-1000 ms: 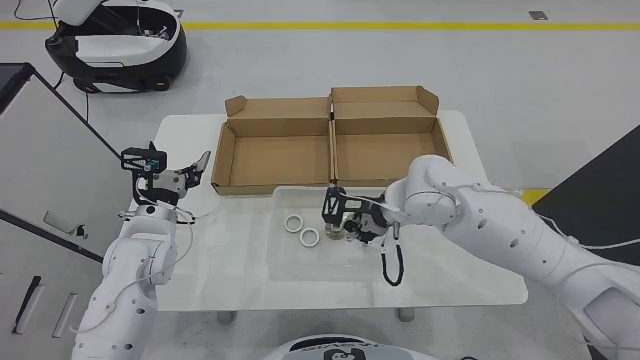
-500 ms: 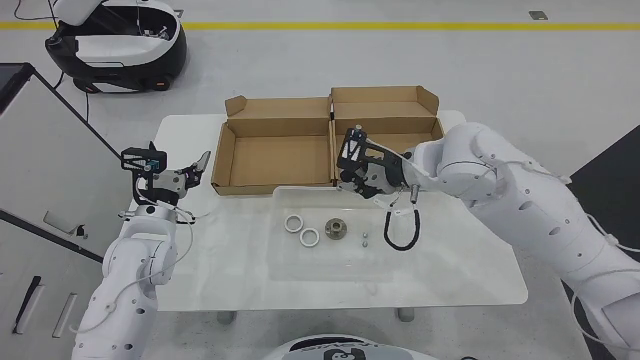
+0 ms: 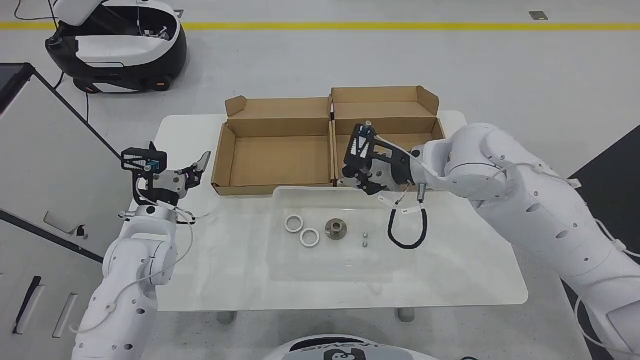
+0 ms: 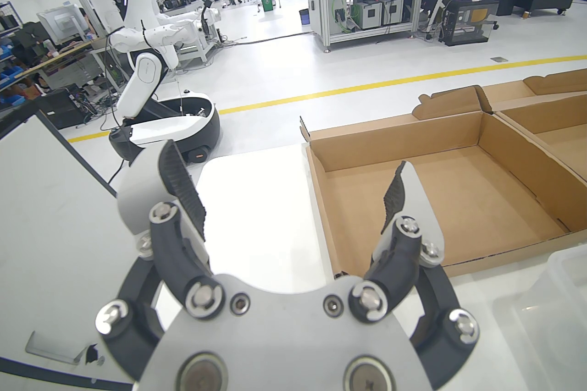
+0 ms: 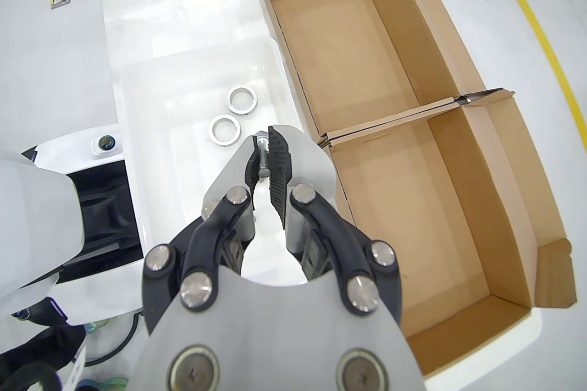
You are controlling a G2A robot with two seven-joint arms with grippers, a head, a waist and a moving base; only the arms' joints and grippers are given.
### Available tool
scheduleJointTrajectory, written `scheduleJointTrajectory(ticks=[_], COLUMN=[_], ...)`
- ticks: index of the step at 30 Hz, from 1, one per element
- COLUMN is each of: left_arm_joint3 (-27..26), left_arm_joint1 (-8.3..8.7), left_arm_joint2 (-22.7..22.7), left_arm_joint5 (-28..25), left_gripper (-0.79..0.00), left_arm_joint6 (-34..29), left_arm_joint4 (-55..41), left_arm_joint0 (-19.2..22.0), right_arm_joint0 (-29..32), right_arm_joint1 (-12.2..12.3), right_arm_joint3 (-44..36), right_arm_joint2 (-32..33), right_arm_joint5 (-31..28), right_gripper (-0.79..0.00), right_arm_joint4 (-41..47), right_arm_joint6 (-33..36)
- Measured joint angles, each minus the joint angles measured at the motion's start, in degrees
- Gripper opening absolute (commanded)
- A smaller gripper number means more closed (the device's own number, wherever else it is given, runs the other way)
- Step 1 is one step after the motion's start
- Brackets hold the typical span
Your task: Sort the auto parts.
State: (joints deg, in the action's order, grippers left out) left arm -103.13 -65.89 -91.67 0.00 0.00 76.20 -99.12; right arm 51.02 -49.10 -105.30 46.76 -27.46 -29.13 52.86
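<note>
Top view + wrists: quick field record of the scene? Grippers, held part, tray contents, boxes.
right gripper: shut on bolt, above far edge of tray, by right box
left gripper: open, nothing held, off to the left of left box
tray contents: ring, ring, dark round part, two small metal pieces
boxes: open cardboard, side by side behind tray

Second robot (image 3: pixel 120 48) on wheeled base, far left; yellow floor line (image 3: pixel 400 26) beside it.
</note>
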Motion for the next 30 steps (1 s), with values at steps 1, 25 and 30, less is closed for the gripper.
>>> scheduleJointTrajectory(ticks=[1,25,30], left_arm_joint3=[0.0,0.0,0.0], left_arm_joint1=[0.0,0.0,0.0], left_arm_joint2=[0.0,0.0,0.0], left_arm_joint5=[0.0,0.0,0.0], left_gripper=[0.0,0.0,0.0], left_arm_joint6=[0.0,0.0,0.0], left_arm_joint4=[0.0,0.0,0.0], left_arm_joint0=[0.0,0.0,0.0], right_arm_joint0=[0.0,0.0,0.73], right_arm_joint1=[0.0,0.0,-0.03], right_arm_joint3=[0.0,0.0,0.09], right_arm_joint2=[0.0,0.0,0.05], right_arm_joint5=[0.0,0.0,0.32], right_gripper=[-0.785,-0.785,-0.785], right_arm_joint4=[0.0,0.0,-0.03], right_arm_joint6=[0.0,0.0,-1.07])
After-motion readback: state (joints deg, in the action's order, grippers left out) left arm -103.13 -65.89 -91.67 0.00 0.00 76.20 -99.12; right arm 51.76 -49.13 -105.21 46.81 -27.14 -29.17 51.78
